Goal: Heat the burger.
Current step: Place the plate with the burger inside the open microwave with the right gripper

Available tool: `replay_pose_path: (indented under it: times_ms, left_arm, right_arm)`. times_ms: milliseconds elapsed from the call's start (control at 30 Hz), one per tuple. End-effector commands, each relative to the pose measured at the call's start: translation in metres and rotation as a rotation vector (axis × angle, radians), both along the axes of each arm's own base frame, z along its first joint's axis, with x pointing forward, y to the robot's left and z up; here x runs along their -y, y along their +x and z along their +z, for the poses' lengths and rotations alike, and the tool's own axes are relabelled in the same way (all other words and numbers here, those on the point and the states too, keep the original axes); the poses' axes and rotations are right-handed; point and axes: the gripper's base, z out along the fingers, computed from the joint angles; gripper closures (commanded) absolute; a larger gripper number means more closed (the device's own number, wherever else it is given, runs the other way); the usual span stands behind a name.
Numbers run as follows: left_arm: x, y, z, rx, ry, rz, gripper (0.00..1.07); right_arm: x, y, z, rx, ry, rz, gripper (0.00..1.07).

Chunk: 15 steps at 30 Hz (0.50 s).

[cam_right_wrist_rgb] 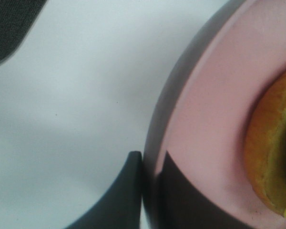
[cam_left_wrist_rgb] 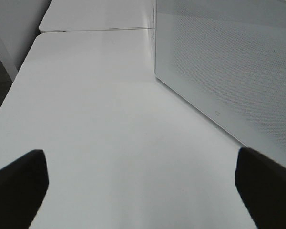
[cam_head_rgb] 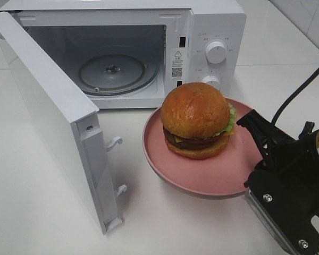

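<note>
While the burger [cam_head_rgb: 195, 119] sits on the pink plate [cam_head_rgb: 202, 175], right claw [cam_right_wrist_rgb: 150, 160] pinches its rim.
Wide and empty: left claw [cam_left_wrist_rgb: 140, 160].

Our right gripper [cam_right_wrist_rgb: 148, 188] pinches the rim of the round pink plate [cam_right_wrist_rgb: 205, 109]. From the grip, we see the golden-brown burger [cam_right_wrist_rgb: 276, 152] at three o'clock and the white tabletop [cam_right_wrist_rgb: 62, 105] at ten.

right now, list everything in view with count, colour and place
microwave: one, white, back of table, door open
turntable: one, clear glass, inside microwave
knobs: two, white, microwave's right panel
burger: one, golden-brown bun, on plate
plate: one, pink, before the microwave
table: one, white, under everything
left hand: one, black, open, over bare table by microwave
right hand: one, black, shut on plate's rim
</note>
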Motion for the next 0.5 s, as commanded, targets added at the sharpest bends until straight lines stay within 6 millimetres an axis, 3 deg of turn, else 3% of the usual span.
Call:
replay_pose_path:
  times_ms: [33,500]
  left_arm:
    - [-0.0002,-0.0026,-0.0004,0.02,0.0,0.004,0.07]
    - [-0.0002,-0.0026,-0.0004,0.02,0.0,0.004,0.07]
  right_arm:
    - [-0.0004,0.0052,0.0054,0.053,0.044,0.016,1.07]
    - [0.003,0.0091,0.0052,0.059,0.045,0.02,1.07]
